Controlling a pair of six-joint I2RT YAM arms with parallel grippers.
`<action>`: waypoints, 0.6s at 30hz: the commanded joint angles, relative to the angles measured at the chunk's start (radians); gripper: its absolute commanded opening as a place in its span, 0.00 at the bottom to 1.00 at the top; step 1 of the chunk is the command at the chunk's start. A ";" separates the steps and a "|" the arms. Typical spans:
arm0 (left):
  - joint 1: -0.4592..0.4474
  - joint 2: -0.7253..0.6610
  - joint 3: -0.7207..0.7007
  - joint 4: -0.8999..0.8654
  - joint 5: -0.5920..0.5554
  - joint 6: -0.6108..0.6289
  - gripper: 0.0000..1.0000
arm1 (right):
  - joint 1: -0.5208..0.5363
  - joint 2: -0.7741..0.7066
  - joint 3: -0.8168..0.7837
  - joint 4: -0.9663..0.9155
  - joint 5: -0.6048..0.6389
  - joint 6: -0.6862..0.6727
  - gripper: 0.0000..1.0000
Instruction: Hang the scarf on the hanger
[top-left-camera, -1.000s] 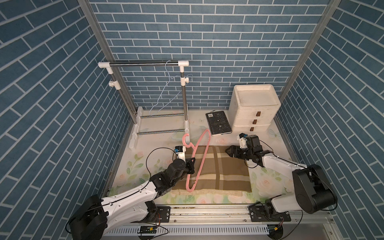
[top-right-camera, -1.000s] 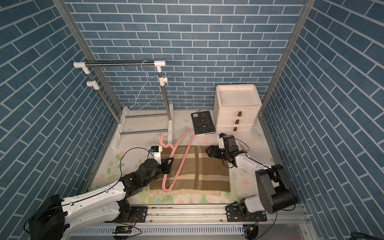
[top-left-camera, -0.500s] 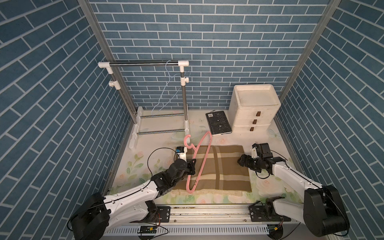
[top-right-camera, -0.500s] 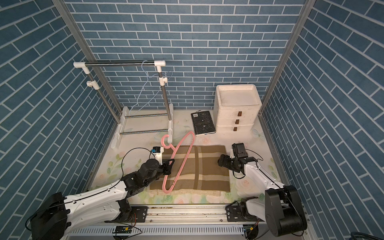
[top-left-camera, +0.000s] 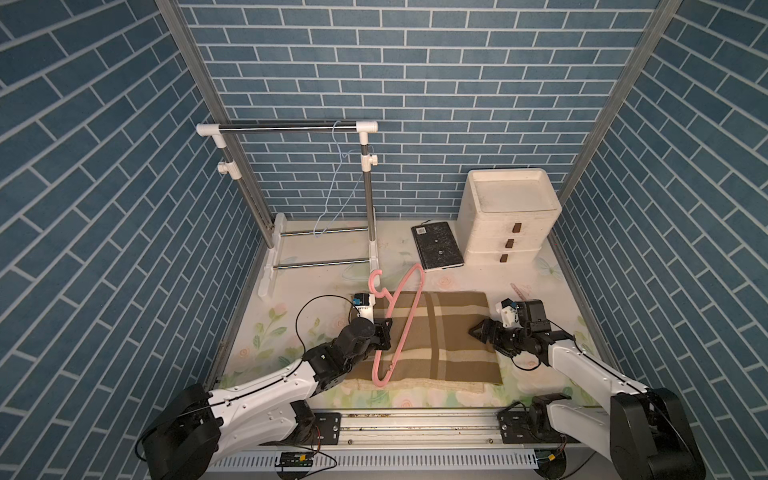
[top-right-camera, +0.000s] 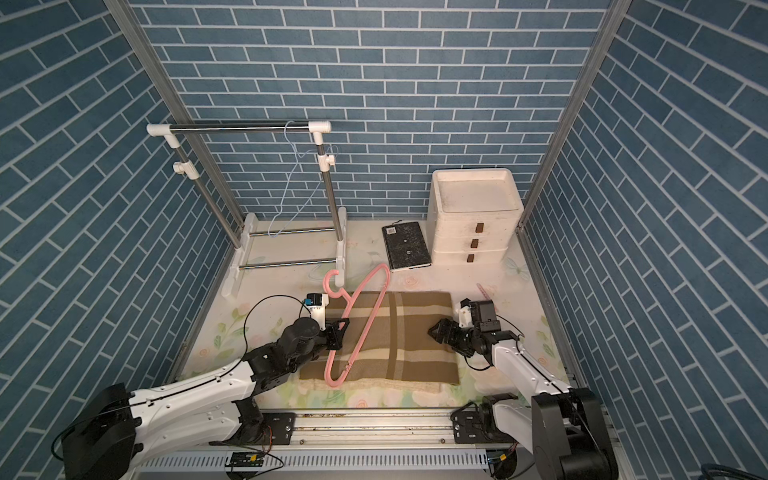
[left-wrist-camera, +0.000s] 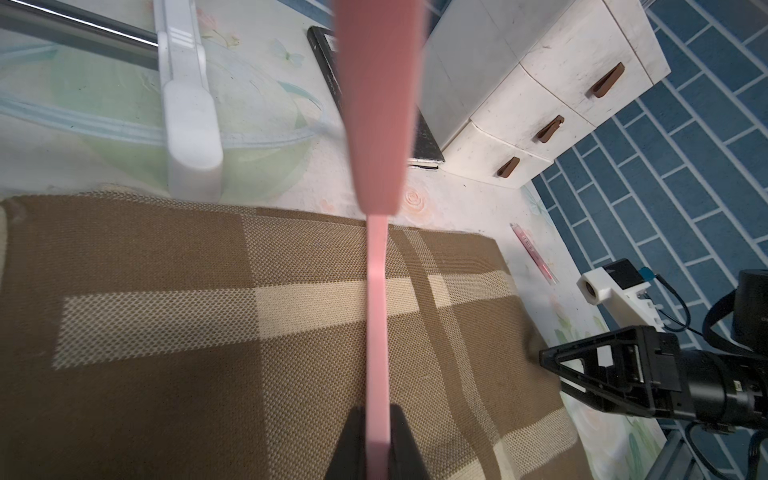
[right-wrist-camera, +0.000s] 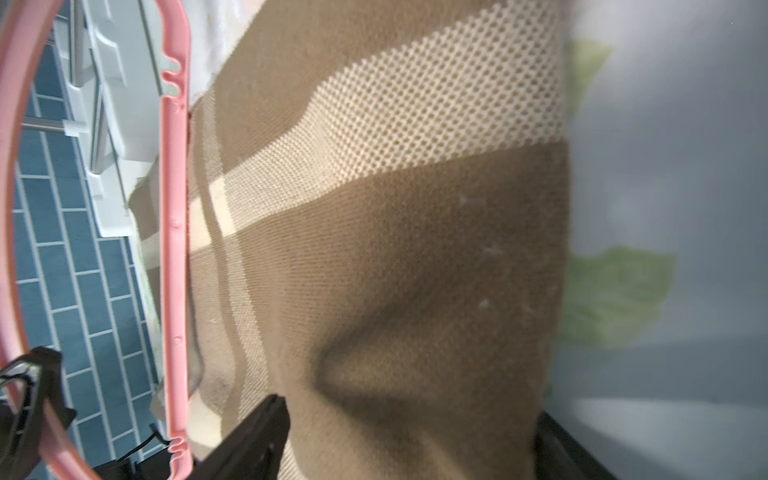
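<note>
The brown plaid scarf (top-left-camera: 440, 336) lies flat on the table in both top views. A pink hanger (top-left-camera: 409, 311) rests tilted over its left part, hook pointing to the back. My left gripper (top-left-camera: 386, 330) is shut on the hanger's left arm; in the left wrist view the pink bar (left-wrist-camera: 378, 124) runs out from between the fingers of the gripper (left-wrist-camera: 378, 409). My right gripper (top-left-camera: 473, 331) is low at the middle of the scarf's right edge. In the right wrist view it (right-wrist-camera: 409, 409) stands open, with wrinkled scarf (right-wrist-camera: 415, 249) between the wide-apart fingers.
A garment rack (top-left-camera: 286, 129) stands at the back left with a thin blue wire hanger (top-left-camera: 332, 187) on its rail. A white drawer unit (top-left-camera: 507, 220) sits at the back right, a black notebook (top-left-camera: 436, 245) beside it, and a pink pen (top-left-camera: 517, 291) near the right arm.
My right gripper has moved from the scarf's far right corner toward the front, to the middle of its right edge. The left gripper and the hanger have stayed put.
</note>
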 joint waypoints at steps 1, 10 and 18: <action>-0.008 0.004 0.025 -0.012 0.002 0.016 0.00 | -0.006 -0.046 0.035 0.053 -0.129 0.055 0.83; -0.008 0.017 0.032 -0.013 0.007 0.018 0.00 | -0.005 -0.020 0.029 0.080 -0.227 0.060 0.77; -0.008 0.028 0.038 -0.016 0.008 0.020 0.00 | -0.005 -0.036 0.045 0.075 -0.254 0.051 0.61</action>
